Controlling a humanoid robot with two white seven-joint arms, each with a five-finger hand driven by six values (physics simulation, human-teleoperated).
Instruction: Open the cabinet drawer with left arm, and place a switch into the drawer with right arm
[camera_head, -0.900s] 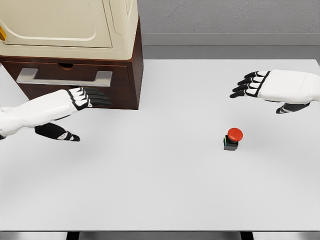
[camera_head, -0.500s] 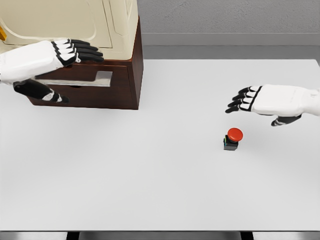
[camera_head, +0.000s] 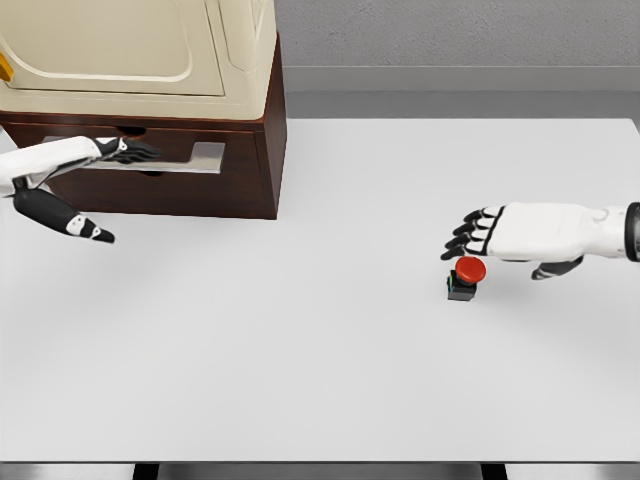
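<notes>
Reaching with both arms at once. Left hand (camera_head: 95, 152) lay flat against the drawer front, fingers extended along the silver handle (camera_head: 205, 157) and not curled under it; thumb hung below, apart. Drawer (camera_head: 160, 170) of the cabinet (camera_head: 240, 100) looked shut. Right hand (camera_head: 500, 232) was open, fingers straight, holding nothing.

Switch (camera_head: 465, 277) stood upright on the table (camera_head: 320, 380), just below the right fingertips, under the knuckles.

Judged handling: small, rigid, light; smooth red dome likely slippery, so pinch the dark square base from two sides, not the cap.

Versus 0.5 s earlier: left hand had dropped from the cabinet's cream upper body to handle level; right hand had lowered toward the switch. Switch unmoved.
</notes>
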